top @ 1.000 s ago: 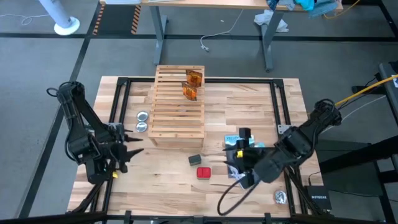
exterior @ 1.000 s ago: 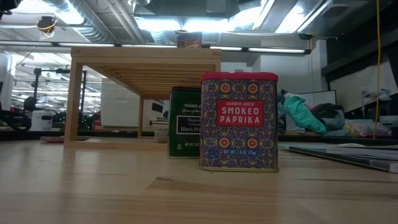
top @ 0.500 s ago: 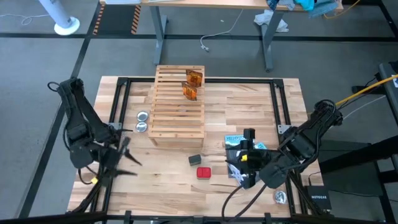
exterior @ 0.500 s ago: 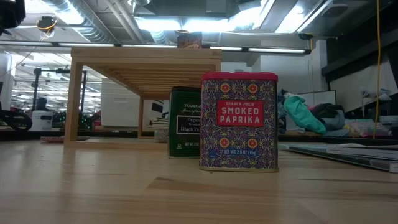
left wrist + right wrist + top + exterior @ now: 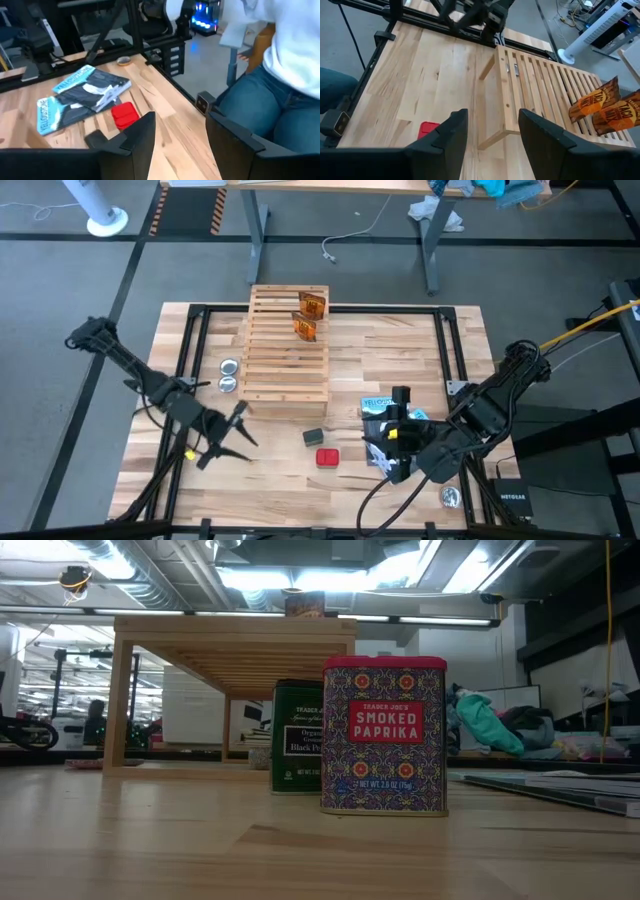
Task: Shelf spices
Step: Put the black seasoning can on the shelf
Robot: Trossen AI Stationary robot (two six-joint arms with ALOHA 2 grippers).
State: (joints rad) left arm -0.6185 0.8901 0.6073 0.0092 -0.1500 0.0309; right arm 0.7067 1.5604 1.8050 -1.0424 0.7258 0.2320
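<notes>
On the shelf [image 5: 287, 350] you have two orange packets [image 5: 309, 316]; only the low view reads the red box's [image 5: 384, 735] paprika label. Left tool [image 5: 232, 437] and right tool [image 5: 392, 432] gape empty.

Two packets [image 5: 309, 317] on shelf [image 5: 287, 350] (far end)

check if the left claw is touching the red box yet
Apart. The high view shows the left claw open over bare tabletop, with a plain stretch of wood between it and the red box.
</notes>
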